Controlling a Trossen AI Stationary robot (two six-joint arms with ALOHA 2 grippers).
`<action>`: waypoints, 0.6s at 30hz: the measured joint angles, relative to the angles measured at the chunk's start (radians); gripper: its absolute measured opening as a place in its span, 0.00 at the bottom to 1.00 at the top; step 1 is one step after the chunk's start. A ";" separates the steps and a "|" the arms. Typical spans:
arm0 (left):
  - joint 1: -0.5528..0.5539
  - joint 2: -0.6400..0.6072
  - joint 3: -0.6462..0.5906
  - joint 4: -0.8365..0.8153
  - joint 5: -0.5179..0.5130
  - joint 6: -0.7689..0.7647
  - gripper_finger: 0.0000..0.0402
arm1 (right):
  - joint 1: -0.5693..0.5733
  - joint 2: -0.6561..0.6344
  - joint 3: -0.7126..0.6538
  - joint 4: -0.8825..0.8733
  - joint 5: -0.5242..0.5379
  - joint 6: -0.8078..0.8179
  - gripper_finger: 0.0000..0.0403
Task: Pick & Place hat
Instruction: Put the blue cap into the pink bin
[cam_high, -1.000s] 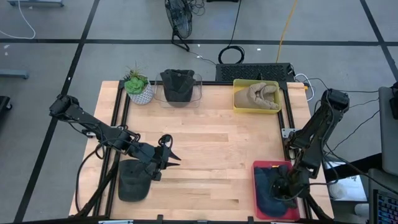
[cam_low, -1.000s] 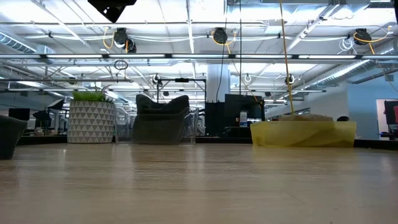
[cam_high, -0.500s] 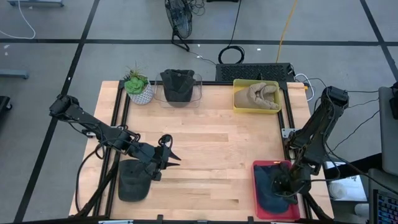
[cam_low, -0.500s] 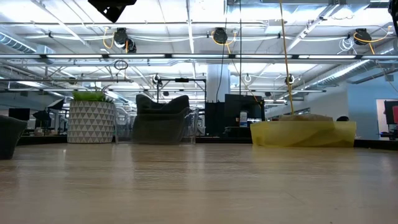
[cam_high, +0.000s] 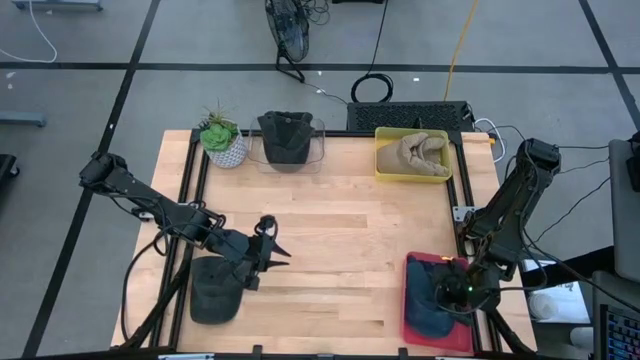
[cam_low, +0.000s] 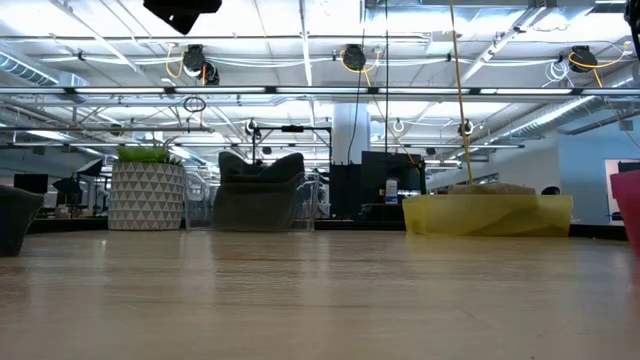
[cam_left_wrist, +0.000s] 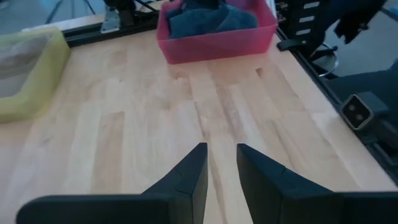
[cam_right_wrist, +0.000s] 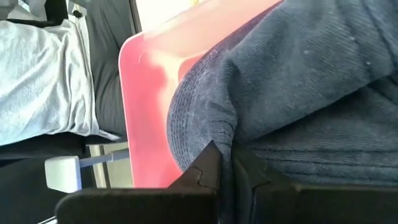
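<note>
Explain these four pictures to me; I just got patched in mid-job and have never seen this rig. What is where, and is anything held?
Two dark robot arms work at a wooden table. One picture looks straight down, one looks level across the tabletop, and two come from cameras on the wrists. Along the far edge stand a potted plant, a clear bin with a dark hat and a yellow bin with a tan hat. Another dark hat lies near the left gripper, which holds nothing, jaws slightly apart. The right gripper has its jaws shut on the blue hat in the red bin, which is tilted.
</note>
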 joint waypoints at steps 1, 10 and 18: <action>0.000 0.000 0.000 0.002 -0.012 0.003 0.24 | 0.000 0.000 0.000 -0.001 -0.002 0.002 0.00; 0.000 0.020 0.000 0.001 -0.032 -0.014 0.24 | 0.000 0.034 0.000 -0.024 -0.030 0.101 0.00; 0.000 0.082 0.000 0.006 -0.032 -0.018 0.24 | 0.000 0.054 0.000 -0.025 -0.033 0.097 0.00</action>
